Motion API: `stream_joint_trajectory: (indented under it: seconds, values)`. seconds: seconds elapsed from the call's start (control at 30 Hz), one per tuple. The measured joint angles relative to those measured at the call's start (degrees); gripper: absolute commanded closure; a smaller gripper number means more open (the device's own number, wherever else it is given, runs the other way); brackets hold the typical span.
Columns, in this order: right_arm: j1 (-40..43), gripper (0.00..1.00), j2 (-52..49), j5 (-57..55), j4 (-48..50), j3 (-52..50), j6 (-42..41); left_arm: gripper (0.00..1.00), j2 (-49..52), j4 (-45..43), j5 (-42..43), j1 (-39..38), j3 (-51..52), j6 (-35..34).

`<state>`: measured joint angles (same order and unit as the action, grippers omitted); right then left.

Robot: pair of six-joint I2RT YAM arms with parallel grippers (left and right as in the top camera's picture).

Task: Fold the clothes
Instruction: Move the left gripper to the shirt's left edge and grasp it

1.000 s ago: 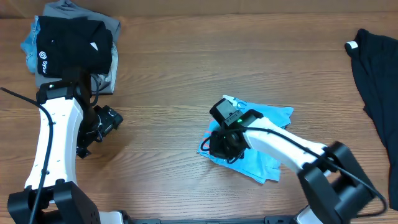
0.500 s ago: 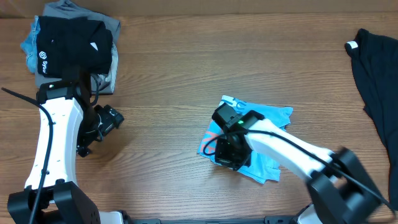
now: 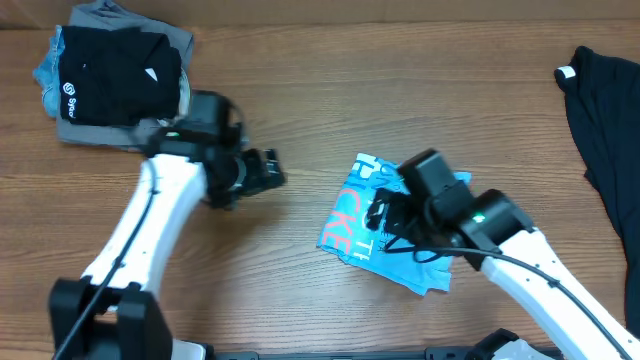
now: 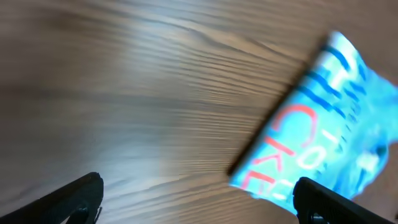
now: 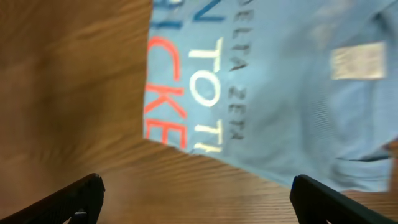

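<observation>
Two changes are being noted. The R gripper [image 3: 380, 213], clamped down on the light blue T-shirt [image 3: 352, 215] a sec ago, is now being held above it w/ jaws spread fully wide. The L gripper [image 3: 270, 172] is being swung in from the table's [image 3: 300, 90] left side toward the centre. The shirt is being left bunched on the wood just right of centre, approx. folded but w/ uneven edges, its coral-red and white lettering [image 5: 186, 81] now being exposed. This is being read as a release after a fold or a press, so the shirt's fold is prob. close to done; a pick-up or tidy-up by the L arm is being judged likely next. In the R wrist view the two fingers [image 5: 74, 198] are being shown above the shirt at the bottom corners, well apart, w/ nothing between them and no cloth being touched. The L claw is likewise being held wide open and empty, over bare wood, w/ the shirt's near corner just ahead of it. A stack of folded garments [image 3: 110, 70] is being kept at far left, and a black garment [image 3: 605, 120] w/ a white tag [image 3: 567, 72] is being left unfolded at the far right edge.
</observation>
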<state>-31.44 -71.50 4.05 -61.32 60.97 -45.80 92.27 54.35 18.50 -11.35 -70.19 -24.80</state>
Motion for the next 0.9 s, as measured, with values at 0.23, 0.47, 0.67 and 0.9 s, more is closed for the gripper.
stream_joint_trajectory:
  seconds: [0.23,0.47,0.67,0.9]
  values:
    - [5.14,0.00,1.49,-0.68,-3.72,0.00,0.96,0.00,9.90,-8.94,1.66,-10.73,0.22,-0.72]
    - [5.16,0.00,1.49,-0.66,-3.80,0.00,2.80,0.00,16.72,-18.23,6.36,-12.20,0.70,-1.79]
    - [5.16,0.00,1.49,-0.68,-3.30,0.00,3.28,0.00,20.06,-22.67,13.53,-12.20,0.68,-1.79]
    - [5.16,0.00,1.49,-0.66,-3.17,0.00,3.43,0.00,22.53,-25.07,21.55,-12.39,-0.04,-1.53]
